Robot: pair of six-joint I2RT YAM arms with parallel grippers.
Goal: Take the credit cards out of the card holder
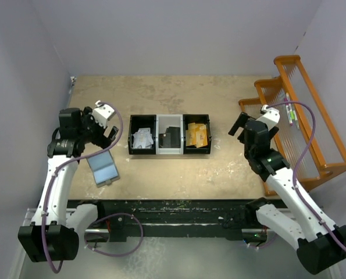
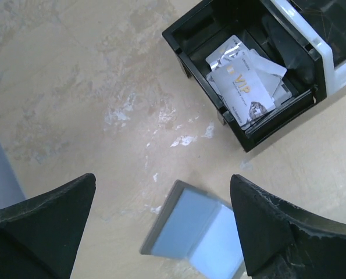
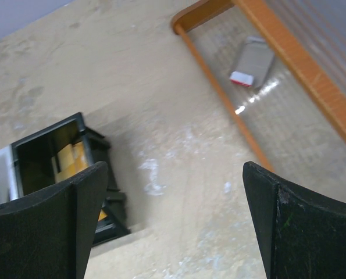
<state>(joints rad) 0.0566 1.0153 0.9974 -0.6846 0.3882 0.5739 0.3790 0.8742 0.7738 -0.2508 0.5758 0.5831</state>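
Observation:
The blue-grey card holder [image 1: 103, 167] lies open on the table at the left; in the left wrist view the card holder [image 2: 193, 229] is blurred and sits below and between the fingers. My left gripper [image 1: 106, 133] [image 2: 164, 177] hangs open above it, touching nothing. Silver credit cards [image 1: 142, 139] [image 2: 242, 87] lie in the bin's left compartment, black ones [image 1: 170, 138] in the middle, orange-gold ones [image 1: 197, 135] [image 3: 68, 160] on the right. At the right, my right gripper [image 1: 238, 125] [image 3: 175, 165] stands open over bare table with nothing between its fingers.
The black-and-white three-compartment bin [image 1: 170, 152] [image 2: 199, 81] stands mid-table. An orange wire rack [image 1: 300, 116] [image 3: 219, 87] fills the right side, with a small grey, red-tipped object [image 3: 251, 61] lying under it. Purple walls close in the left, back and right.

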